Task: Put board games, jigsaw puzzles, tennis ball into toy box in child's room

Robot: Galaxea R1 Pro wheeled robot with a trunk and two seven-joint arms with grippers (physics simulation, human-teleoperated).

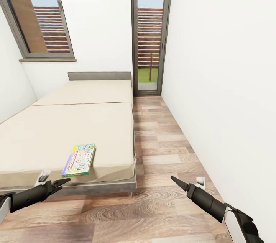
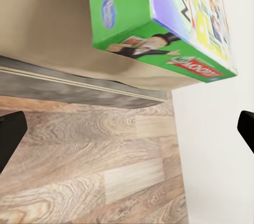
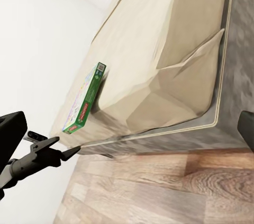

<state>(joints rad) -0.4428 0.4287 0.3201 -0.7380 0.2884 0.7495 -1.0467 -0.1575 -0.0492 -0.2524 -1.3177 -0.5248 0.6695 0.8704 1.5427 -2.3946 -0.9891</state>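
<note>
We see one board game (image 1: 79, 160) on the bed (image 1: 46, 132) edge — left gripper (image 1: 61, 184) parted, empty; right gripper (image 1: 179, 183) — parted, empty.

Board game (image 1: 79, 160) on bed (image 1: 46, 135)

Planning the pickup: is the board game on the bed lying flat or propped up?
Lying flat: the board game rests face up on the bed near its foot edge.

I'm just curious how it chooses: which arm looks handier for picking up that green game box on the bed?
Probably the left. The left gripper hovers just below the bed's foot edge beside the board game; the right gripper hangs over the floor, farther away.
</note>
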